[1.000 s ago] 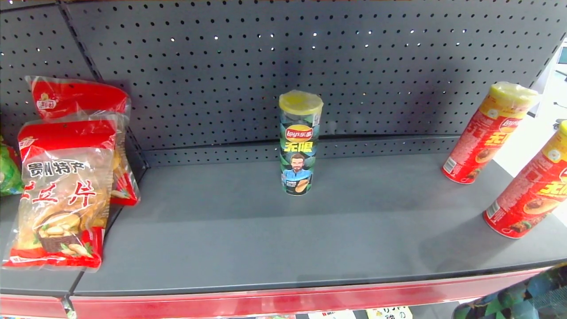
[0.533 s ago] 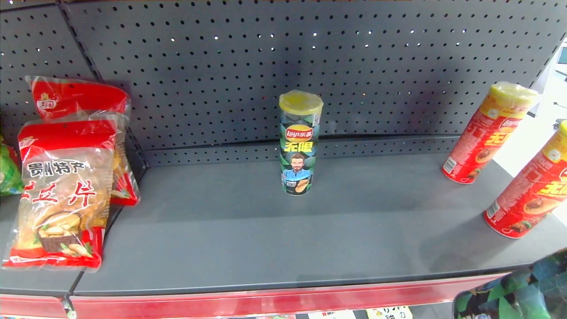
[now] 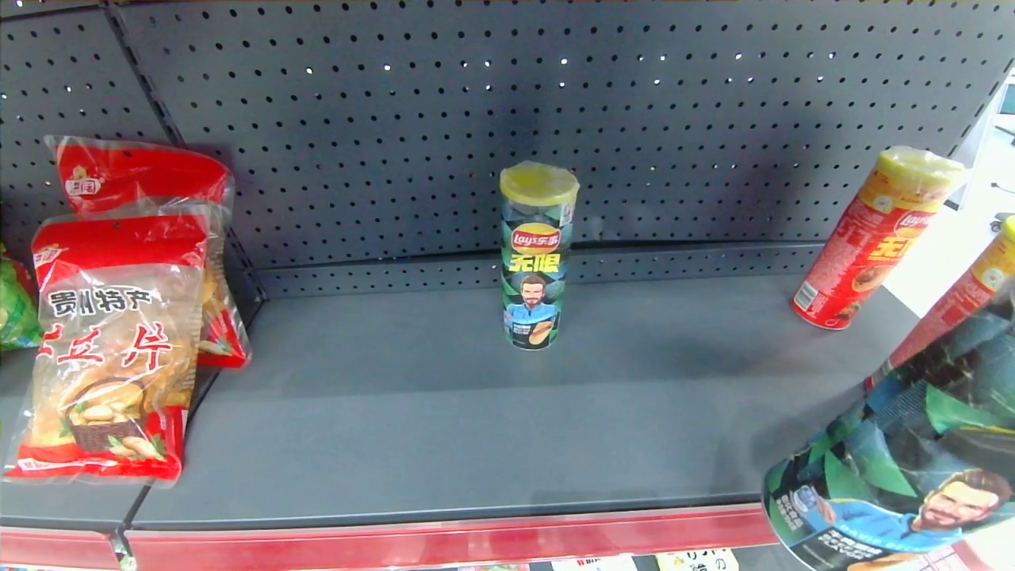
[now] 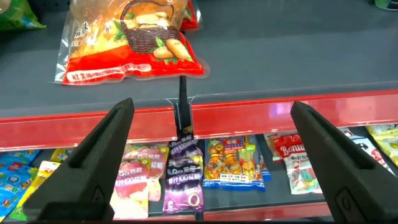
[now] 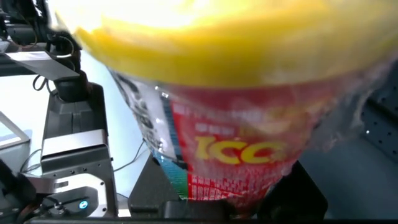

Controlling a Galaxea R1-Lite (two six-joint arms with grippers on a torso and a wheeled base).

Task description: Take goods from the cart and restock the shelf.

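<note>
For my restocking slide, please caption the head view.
A tilted green can before the shelf at right; upright green can mid-shelf, red cans right, snack bags left.

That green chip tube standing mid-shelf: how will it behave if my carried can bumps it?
The green chip tube is tall on a narrow base, so a high bump from the carried can likely tips it. Round-bodied, it would probably roll on the flat shelf.

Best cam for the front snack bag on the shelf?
Head view: the front snack bag shows whole, on the left of the shelf. Left wrist view gives its lower half, beyond the open left pincer.
</note>
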